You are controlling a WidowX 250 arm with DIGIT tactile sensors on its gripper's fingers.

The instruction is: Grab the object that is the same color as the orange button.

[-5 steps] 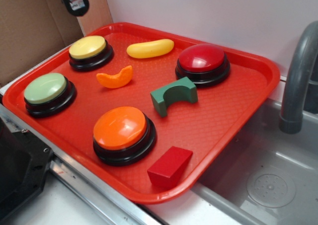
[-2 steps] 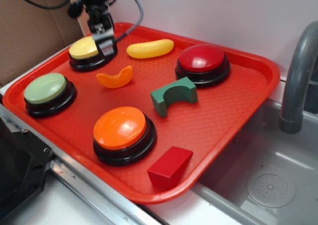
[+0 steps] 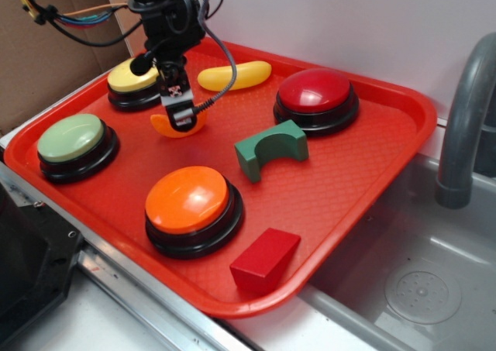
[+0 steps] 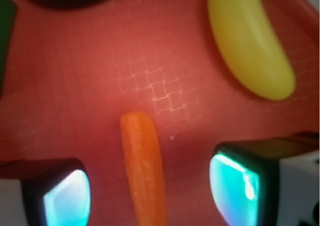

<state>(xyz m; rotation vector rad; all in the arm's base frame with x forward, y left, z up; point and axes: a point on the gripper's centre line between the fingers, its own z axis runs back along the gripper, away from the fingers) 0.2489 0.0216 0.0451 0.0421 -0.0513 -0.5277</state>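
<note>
Gripper (image 4: 150, 191) wide open, holding nothing, straddling the orange crescent (image 4: 144, 171) so the fingers (image 4: 235, 183) can close across its thin width. Crescent lies on the red tray (image 3: 349, 173) between yellow button (image 3: 128, 80) and orange button (image 3: 187, 200), near the yellow banana piece (image 4: 250, 41).

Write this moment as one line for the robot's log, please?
stage: lining up | gripper: open, fingers either side of orange slice | slice: lying on red tray, not gripped | match: orange button
</note>
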